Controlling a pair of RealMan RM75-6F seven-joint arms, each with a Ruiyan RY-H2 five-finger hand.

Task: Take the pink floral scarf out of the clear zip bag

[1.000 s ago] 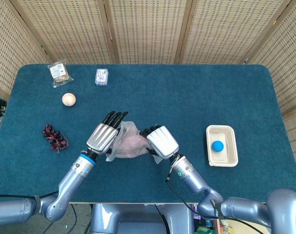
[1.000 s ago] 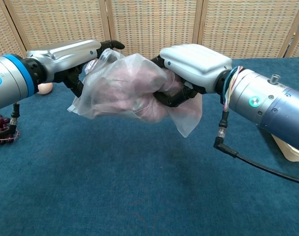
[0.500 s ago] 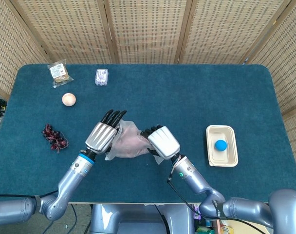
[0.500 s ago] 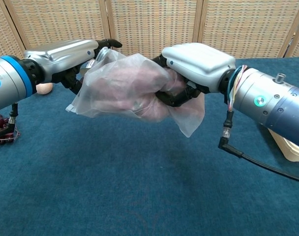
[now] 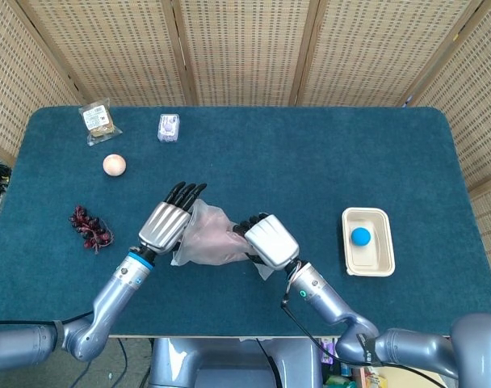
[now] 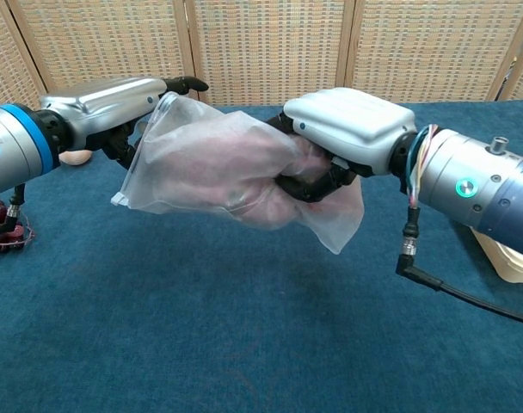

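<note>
The clear zip bag (image 5: 203, 240) hangs above the blue table, stretched between my two hands. The pink floral scarf (image 6: 242, 168) is bunched inside it, showing through the film. My left hand (image 5: 165, 223) holds the bag's left edge; its fingers lie flat over the top and the thumb pinches from below in the chest view (image 6: 108, 102). My right hand (image 5: 269, 239) grips the bag's right part with fingers curled around the scarf bundle (image 6: 348, 127). A loose flap of the bag droops below the right hand.
A white tray (image 5: 379, 255) with a blue ball (image 5: 360, 237) sits at the right. On the left lie dark grapes (image 5: 90, 227), a peach-coloured ball (image 5: 114, 165), a snack packet (image 5: 98, 120) and a small wrapped item (image 5: 169, 127). Wicker screens stand behind the table.
Both hands have drifted slightly apart and down with the bag. The bag is now pulled flatter and tauter between them.
</note>
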